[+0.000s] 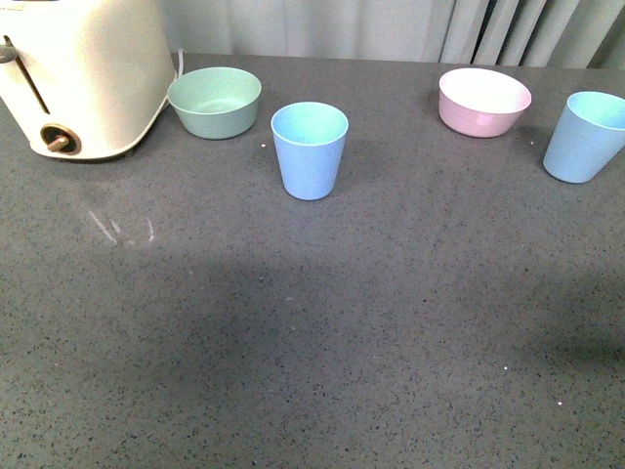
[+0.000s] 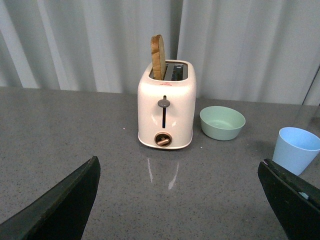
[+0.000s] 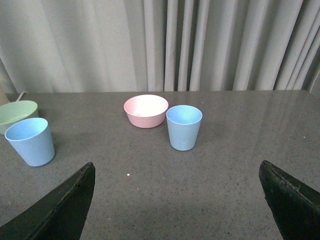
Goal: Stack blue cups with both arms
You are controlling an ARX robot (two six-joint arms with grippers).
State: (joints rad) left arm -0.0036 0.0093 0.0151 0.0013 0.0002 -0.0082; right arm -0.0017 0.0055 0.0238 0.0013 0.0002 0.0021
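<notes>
Front view: left cup (image 1: 309,149) and right cup (image 1: 584,137), both blue, upright and well apart on speckled grey counter (image 1: 312,342).
Tapered, matte, handleless, paler aqua inside. Left cup near round mint bowl (image 1: 215,101) beside glossy cream toaster (image 1: 83,68); right cup near pink bowl (image 1: 484,101). From the wrists: left gripper (image 2: 178,167) and right gripper (image 3: 176,170), dark wedge fingers spread wide, holding nothing, clear of both cups.

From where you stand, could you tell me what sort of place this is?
Probably a staged kitchen counter: a toaster holding bread, a green bowl and blue cups on a grey worktop.
</notes>
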